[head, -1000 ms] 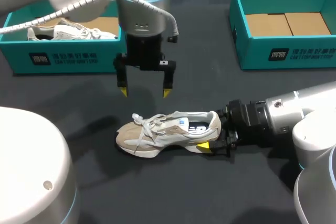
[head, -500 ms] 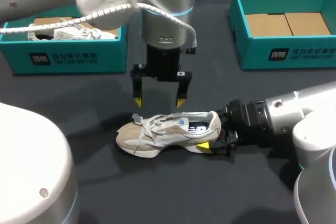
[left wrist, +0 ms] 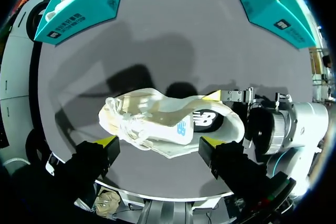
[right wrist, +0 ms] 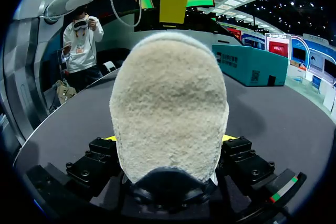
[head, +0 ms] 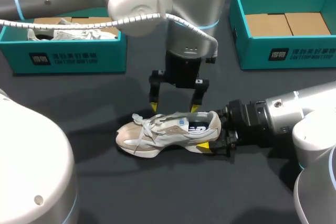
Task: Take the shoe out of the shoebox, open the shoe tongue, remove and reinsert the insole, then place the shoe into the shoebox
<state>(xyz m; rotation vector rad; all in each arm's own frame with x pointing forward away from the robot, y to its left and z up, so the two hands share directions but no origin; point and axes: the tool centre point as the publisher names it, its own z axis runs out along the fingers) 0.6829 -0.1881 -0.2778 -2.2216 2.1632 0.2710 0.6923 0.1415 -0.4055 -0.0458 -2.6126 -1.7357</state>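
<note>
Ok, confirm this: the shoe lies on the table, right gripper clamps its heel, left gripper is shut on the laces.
Wrong on the left gripper: it is open above the shoe, gripping nothing, as the left wrist view shows. The rest holds.

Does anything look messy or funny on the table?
Nothing much. The shoe stands upright, heel held by the right tool; only its laces flop loose. The left tool hovers open above it.

Right tool [head: 215, 134] blocks the shoe [head: 157, 132]'s heel, left tool [head: 175, 107] its top.
</note>
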